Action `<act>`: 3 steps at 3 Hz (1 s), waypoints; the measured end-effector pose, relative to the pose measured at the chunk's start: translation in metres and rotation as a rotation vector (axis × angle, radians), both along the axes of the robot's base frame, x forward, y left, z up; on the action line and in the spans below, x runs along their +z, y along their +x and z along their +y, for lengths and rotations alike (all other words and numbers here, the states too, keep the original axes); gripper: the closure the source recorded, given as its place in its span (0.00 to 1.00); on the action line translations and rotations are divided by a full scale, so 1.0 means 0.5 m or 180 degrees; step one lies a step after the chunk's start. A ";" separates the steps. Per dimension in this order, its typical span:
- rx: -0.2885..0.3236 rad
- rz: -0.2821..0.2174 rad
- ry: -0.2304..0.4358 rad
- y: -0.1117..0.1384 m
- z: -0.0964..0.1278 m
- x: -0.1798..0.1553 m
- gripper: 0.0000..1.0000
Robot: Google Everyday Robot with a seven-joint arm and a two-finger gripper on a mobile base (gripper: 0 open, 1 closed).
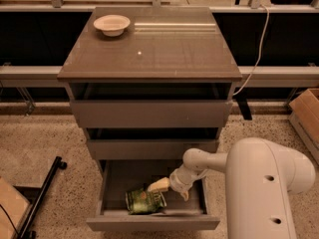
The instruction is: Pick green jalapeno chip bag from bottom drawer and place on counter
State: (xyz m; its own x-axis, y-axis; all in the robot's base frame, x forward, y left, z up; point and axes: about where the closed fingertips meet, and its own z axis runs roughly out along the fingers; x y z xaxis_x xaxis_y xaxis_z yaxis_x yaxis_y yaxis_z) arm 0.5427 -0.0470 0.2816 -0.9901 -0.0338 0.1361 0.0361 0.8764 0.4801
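Observation:
The green jalapeno chip bag (144,201) lies crumpled on the floor of the open bottom drawer (152,224), left of centre near its front. My gripper (172,190) reaches into the drawer from the right. It sits just above and to the right of the bag, open, with one pale finger (159,185) pointing left over the bag's top edge. It holds nothing. The counter (169,49) is the glossy grey-brown top of the cabinet, with a small white speck (139,53).
A white bowl (112,24) stands at the counter's back left. The two upper drawers (149,113) are partly pulled out. A cardboard box (306,113) stands at the right, and a black stand (42,195) lies on the floor at the left. My arm's bulk fills the lower right.

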 end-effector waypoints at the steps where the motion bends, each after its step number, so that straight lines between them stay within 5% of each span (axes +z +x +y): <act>1: -0.0042 -0.0034 0.0141 0.033 0.024 -0.043 0.00; 3: -0.0165 0.0075 0.0320 0.084 0.055 -0.152 0.00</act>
